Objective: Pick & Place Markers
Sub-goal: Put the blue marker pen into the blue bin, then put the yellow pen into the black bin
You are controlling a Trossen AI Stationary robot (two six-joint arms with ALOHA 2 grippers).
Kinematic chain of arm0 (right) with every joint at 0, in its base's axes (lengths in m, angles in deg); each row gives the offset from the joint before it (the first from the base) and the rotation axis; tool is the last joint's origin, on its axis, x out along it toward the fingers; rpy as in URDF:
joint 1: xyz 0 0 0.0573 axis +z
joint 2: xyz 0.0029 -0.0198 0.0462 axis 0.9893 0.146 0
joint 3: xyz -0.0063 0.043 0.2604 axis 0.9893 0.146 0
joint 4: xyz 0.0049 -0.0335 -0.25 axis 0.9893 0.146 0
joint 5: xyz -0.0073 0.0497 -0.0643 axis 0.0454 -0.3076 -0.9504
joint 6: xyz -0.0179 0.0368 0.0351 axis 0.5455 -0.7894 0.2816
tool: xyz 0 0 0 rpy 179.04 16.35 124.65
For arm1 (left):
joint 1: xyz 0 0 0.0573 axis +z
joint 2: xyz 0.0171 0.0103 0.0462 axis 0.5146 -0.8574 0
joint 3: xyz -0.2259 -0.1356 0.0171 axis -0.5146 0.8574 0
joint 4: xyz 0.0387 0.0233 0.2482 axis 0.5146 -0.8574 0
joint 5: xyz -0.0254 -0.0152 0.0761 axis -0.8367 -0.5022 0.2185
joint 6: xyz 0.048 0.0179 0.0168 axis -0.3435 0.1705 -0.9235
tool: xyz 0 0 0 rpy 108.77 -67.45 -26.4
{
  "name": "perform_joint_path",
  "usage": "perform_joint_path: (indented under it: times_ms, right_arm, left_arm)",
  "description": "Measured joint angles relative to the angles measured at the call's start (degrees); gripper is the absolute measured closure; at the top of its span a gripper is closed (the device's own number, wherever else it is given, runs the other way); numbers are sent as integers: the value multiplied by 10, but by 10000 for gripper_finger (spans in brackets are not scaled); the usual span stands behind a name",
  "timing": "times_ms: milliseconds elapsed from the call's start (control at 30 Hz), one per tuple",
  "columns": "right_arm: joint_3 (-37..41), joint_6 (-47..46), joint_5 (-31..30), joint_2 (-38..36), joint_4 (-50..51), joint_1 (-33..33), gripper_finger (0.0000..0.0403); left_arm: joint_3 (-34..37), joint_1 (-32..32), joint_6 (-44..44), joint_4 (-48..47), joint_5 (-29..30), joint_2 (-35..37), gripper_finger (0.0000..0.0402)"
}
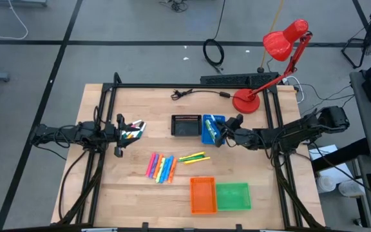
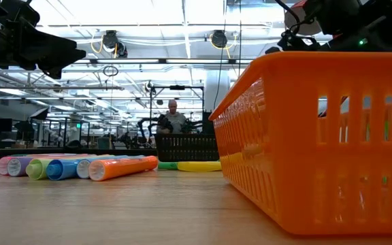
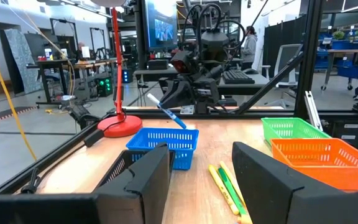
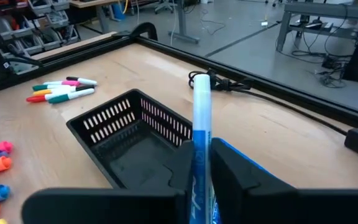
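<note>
Pinching 1 blue marker (image 4: 201,134) upright over the blue tray (image 1: 211,129) at frame centre, the right gripper (image 1: 227,129) holds; the left gripper (image 1: 133,129), fingers spread, hovers centre-left; loose markers (image 1: 161,167) lie below.

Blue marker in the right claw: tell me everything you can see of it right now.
The blue marker is a slim plastic stick with a blue body and a white end pointing away from the wrist. The right claw pinches its lower body between both fingers, so it stands roughly across the claw's axis. In the left wrist view it slants above the blue tray, apparently clear of the rim. The black tray sits beside it, empty as far as visible.
</note>
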Motion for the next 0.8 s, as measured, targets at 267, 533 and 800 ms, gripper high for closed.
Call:
perform_joint_path:
  times_ms: [267,533,800]
  right_arm:
    - [0,0,0,0,0,0,319]
    - [0,0,0,0,2,0,300]
    - [0,0,2,0,6,0,307]
  left_arm:
    - [0,0,0,0,0,0,220]
    - [0,0,0,0,0,0,220]
    - [0,0,0,0,0,0,220]
